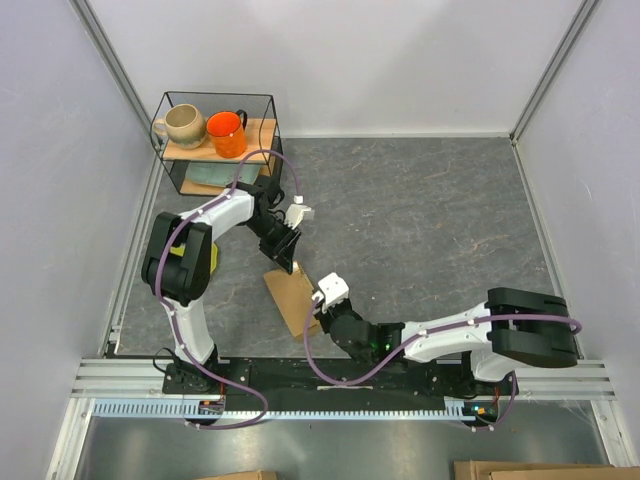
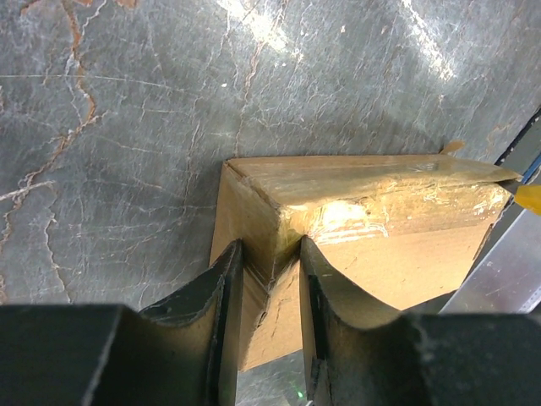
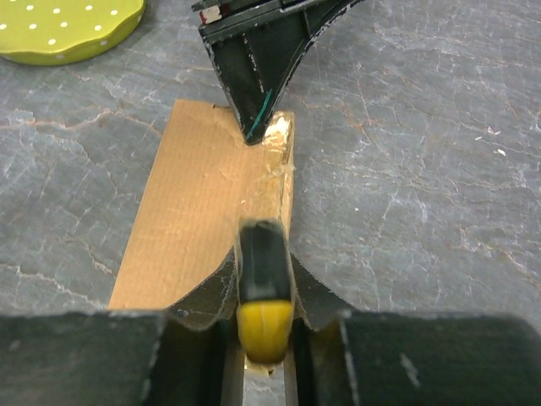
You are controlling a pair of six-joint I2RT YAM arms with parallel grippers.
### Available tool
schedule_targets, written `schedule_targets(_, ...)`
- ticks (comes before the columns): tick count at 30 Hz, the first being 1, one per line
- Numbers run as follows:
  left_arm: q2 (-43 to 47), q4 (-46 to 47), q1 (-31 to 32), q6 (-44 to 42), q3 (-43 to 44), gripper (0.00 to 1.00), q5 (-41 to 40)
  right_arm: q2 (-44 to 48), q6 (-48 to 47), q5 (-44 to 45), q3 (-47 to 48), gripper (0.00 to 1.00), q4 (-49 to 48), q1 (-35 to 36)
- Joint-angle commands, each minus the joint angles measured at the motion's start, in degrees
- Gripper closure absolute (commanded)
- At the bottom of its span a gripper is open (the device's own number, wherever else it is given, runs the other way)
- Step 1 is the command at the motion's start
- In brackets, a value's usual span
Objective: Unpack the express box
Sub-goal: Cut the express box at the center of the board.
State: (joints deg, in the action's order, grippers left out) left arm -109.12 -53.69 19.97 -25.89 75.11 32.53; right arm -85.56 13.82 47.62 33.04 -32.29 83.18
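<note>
The express box [image 1: 290,298], flat brown cardboard with clear tape along one edge, lies on the grey table between the two arms. My left gripper [image 1: 283,255] is at its far end, and in the left wrist view its fingers [image 2: 226,292] pinch the box's corner [image 2: 269,245]. My right gripper [image 1: 322,305] is at the box's near end, shut on a black and yellow cutter [image 3: 265,288] that points along the taped edge [image 3: 283,169]. The right wrist view shows the box's top [image 3: 194,211] and the left gripper's fingers [image 3: 254,76] on its far end.
A wire rack [image 1: 215,150] at the back left holds a beige mug [image 1: 183,125] and an orange mug [image 1: 226,132]. A green dotted plate [image 3: 59,25] lies left of the box's far end. Grey walls close in both sides, and a metal rail [image 1: 340,372] runs along the near edge.
</note>
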Motion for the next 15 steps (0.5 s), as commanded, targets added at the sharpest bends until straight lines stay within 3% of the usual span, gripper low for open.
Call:
schedule_targets(1,-3.64,-1.41,1.48,-5.84,-1.11,0.98,2.09,-7.07,0.15,-9.64,-2.01,1.0,1.8,-2.75)
schedule_targets(9,-3.91,-1.94,2.01,-6.81,-1.99,0.96,1.92,-9.54,3.31,-10.88,-4.12,1.0,0.39,-3.02)
schedule_targets(15,-3.29,-2.38,1.92,-6.63,-2.16,0.74,0.34,-4.1,7.79,-9.56,-9.04,1.0,2.94,-3.02)
